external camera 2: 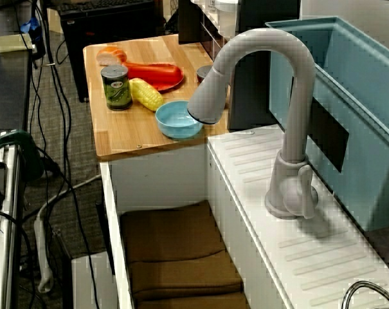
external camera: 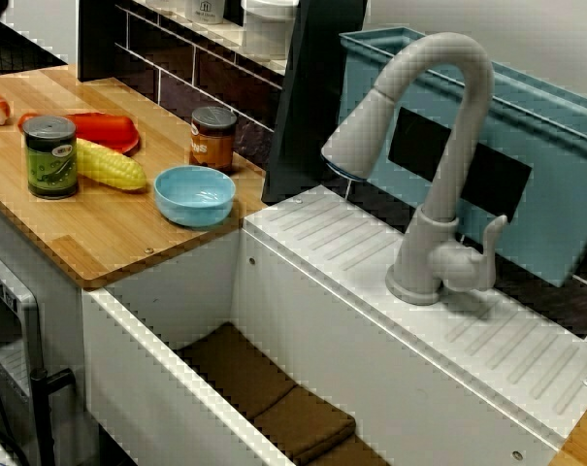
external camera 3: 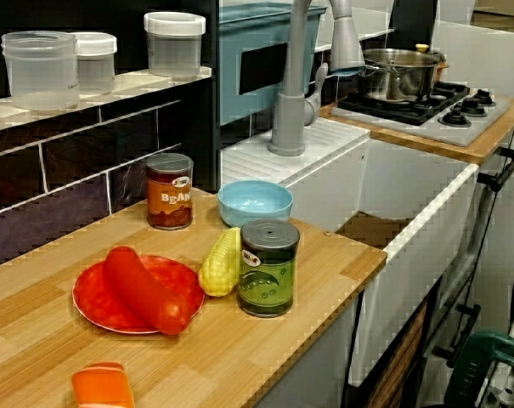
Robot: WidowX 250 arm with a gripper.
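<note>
- As none of the three views brings the gripper into frame, it cannot be told whether it is open, closed or holding anything.
- Landmark: the blue bowl [external camera: 195, 194] stands upright on the wooden counter [external camera: 109, 238], at the corner nearest the sink [external camera: 147, 369].
- Brown can [external camera 3: 169, 191]: upright just behind the bowl, toward the dark tiled wall, and apart from it. In the counter-level view the label reads "BEAN" in pale capitals. Any further letters curve out of sight.
- Corn cob [external camera: 109, 165]: on its side just beside the bowl, on the side away from the sink. The view over the faucet shows a narrow gap between the two.
- Green-labelled can [external camera 3: 268, 268]: upright, beyond the corn cob from the bowl, standing against the cob. The label carries a small emblem, and its writing is too small to read.
- Red plate [external camera 3: 85, 297]: farther from the bowl than the corn cob, carrying a red sausage [external camera 3: 142, 289].
- Orange-topped piece [external camera 3: 102, 387]: farthest from the bowl, at the counter's far end.
- Grey faucet [external camera: 439, 194]: on the ribbed white deck on the sink side of the bowl, its spout arching back toward the bowl.
- Brown pads [external camera: 264, 388]: on the sink floor, below the bowl's level.
- Steel pot [external camera 3: 397, 75]: well apart from the bowl, beyond the sink.
</note>
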